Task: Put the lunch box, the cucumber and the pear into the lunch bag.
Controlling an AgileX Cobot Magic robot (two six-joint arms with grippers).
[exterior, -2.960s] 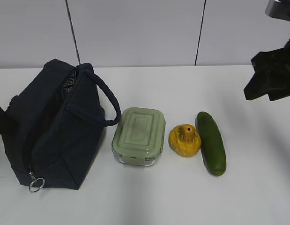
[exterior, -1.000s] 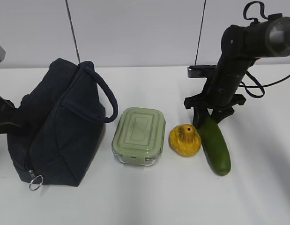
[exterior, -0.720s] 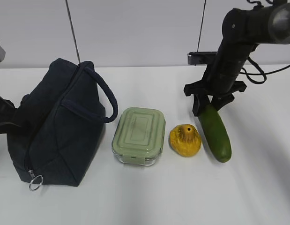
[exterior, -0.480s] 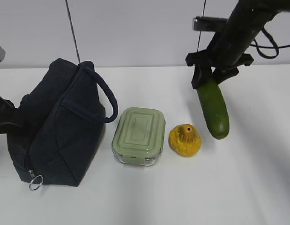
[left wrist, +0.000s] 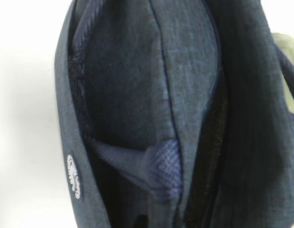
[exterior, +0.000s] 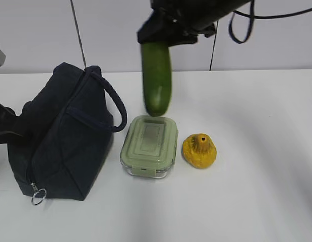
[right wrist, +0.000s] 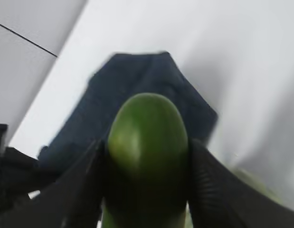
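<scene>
Surface (exterior: pixel 276 191): plain white, matte, evenly lit.
Wall (exterior: pixel 110 30): pale grey panels behind the surface.
Panel seams (exterior: pixel 77 35): two thin dark lines, near vertical.
Shadows: soft, faint.

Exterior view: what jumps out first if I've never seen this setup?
A dark green cucumber hangs upright in mid-air, clamped by the right end effector, above the sage-lidded lunch box. Left stands the navy lunch bag; right of the box lies the yellow pear.

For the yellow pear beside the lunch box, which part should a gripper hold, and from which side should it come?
Probably from above, closing across the widest middle of the pear. It sits squat with its dimple up, apart from the lunch box, so both flanks are free.
</scene>
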